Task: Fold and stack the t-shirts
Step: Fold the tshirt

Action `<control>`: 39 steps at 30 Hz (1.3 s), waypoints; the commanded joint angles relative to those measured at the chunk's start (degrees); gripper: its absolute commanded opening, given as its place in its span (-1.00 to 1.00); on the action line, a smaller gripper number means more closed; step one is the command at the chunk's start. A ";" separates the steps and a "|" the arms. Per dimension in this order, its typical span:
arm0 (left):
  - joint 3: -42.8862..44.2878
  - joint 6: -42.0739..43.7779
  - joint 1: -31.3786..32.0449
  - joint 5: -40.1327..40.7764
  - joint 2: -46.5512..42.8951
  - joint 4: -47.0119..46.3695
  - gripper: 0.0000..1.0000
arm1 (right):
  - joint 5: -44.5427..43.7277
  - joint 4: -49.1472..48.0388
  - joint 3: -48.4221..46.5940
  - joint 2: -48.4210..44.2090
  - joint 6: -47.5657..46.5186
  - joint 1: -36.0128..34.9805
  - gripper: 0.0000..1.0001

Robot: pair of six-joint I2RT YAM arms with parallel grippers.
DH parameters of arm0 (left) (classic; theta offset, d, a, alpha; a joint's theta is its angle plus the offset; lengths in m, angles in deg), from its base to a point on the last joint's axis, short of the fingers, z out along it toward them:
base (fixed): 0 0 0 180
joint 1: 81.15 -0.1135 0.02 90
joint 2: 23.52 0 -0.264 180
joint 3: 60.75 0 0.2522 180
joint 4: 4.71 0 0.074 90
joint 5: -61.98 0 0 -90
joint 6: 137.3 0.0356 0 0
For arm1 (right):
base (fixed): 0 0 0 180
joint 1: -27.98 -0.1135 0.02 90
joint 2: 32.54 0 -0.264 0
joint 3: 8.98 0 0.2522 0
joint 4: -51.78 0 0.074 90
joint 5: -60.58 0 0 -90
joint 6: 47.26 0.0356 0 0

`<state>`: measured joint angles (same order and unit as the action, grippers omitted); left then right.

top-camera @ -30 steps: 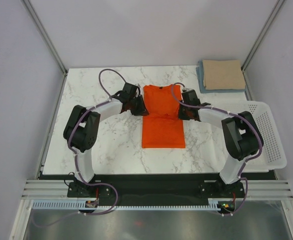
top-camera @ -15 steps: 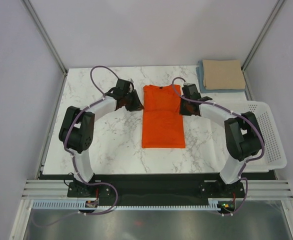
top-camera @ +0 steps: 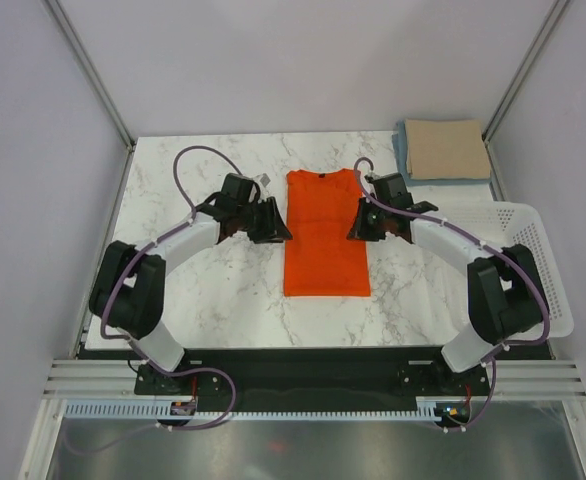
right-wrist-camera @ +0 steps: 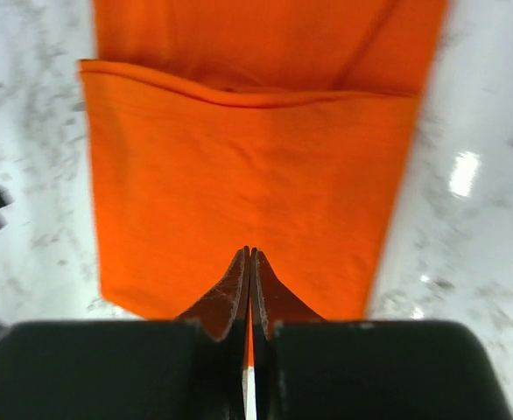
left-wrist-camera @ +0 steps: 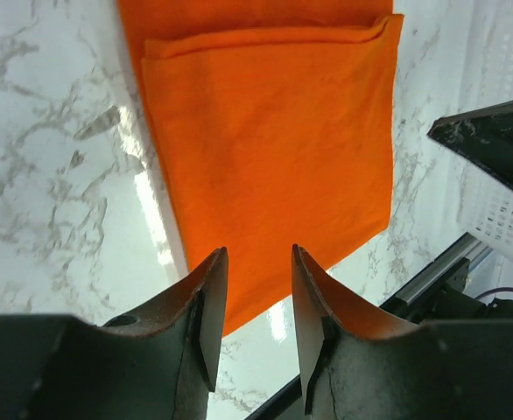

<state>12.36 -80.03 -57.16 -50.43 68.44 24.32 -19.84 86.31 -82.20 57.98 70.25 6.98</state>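
White marble table (top-camera: 203,290), grey walls; one perforated basket (top-camera: 543,280) at its right edge.

T-shirts, count 3. Orange t-shirt (top-camera: 323,235) lies mid-table as a narrow strip, near half doubled over, within both arms' reach, probably for the next fold. Tan t-shirt (top-camera: 445,148) sits folded on the light blue t-shirt (top-camera: 402,152) in the far right corner, likely the finished stack.

Grippers, count 2, flanking the strip. Left gripper (left-wrist-camera: 256,254): jaws partly apart, empty. Right gripper (right-wrist-camera: 250,254): jaws pressed together, empty.

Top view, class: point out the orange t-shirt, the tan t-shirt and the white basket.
orange t-shirt (top-camera: 325,250), top view, middle of the cloth.
tan t-shirt (top-camera: 446,148), top view, centre of its top face.
white basket (top-camera: 550,275), top view, bare perforated part.
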 commanded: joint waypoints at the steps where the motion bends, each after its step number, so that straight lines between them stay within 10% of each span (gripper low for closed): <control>1: 6.55 1.18 0.18 -4.92 5.14 -3.23 -0.16 | 14.63 -9.16 -3.99 5.51 -0.35 -0.10 -0.95; 19: 14.39 5.05 -0.87 11.34 23.70 -2.96 -0.20 | 10.28 -6.01 -14.63 24.53 -9.22 4.12 -0.98; 39: 5.98 2.41 -1.66 0.19 5.08 4.60 -0.03 | -6.51 12.09 -9.82 3.19 10.53 3.94 -0.18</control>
<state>22.46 -77.84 -58.93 -45.25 80.53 26.88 -19.36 92.61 -95.93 69.39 71.67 11.11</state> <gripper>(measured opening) 0.482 0.389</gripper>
